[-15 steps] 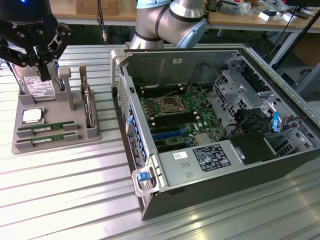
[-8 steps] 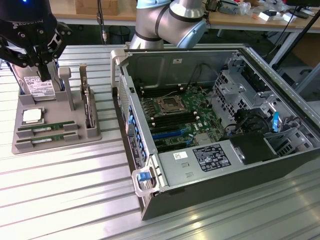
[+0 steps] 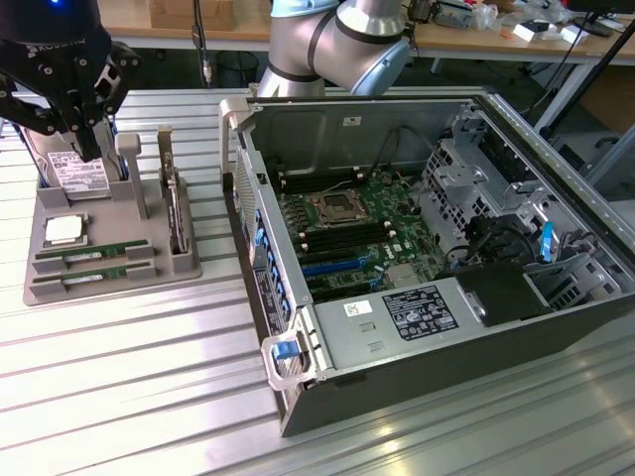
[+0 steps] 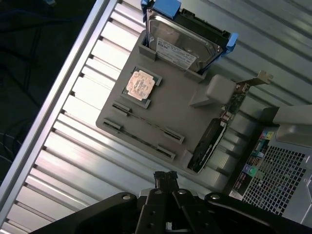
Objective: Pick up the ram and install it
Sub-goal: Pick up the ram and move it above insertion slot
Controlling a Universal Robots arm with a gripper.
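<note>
Two green ram sticks (image 3: 94, 253) (image 3: 84, 277) lie side by side in slots at the front of a grey parts tray (image 3: 119, 223) on the exterior view's left. The wrist view catches them edge-on as thin lines (image 4: 147, 121) (image 4: 139, 139). My black gripper (image 3: 89, 149) hangs above the back of the tray, over the hard drive (image 3: 74, 174), well above the sticks. Its fingertips (image 4: 165, 176) look pressed together with nothing between them. The open computer case (image 3: 397, 248) lies on the exterior view's right, with dark memory slots (image 3: 362, 233) beside the processor socket.
The tray also holds a square silver processor chip (image 3: 64, 230) (image 4: 140, 84), the hard drive in a blue caddy (image 4: 183, 46) and an upright expansion card (image 3: 177, 213) (image 4: 214, 136). Everything rests on a ribbed metal table (image 3: 119, 397). The case wall (image 3: 248, 198) stands close beside the tray.
</note>
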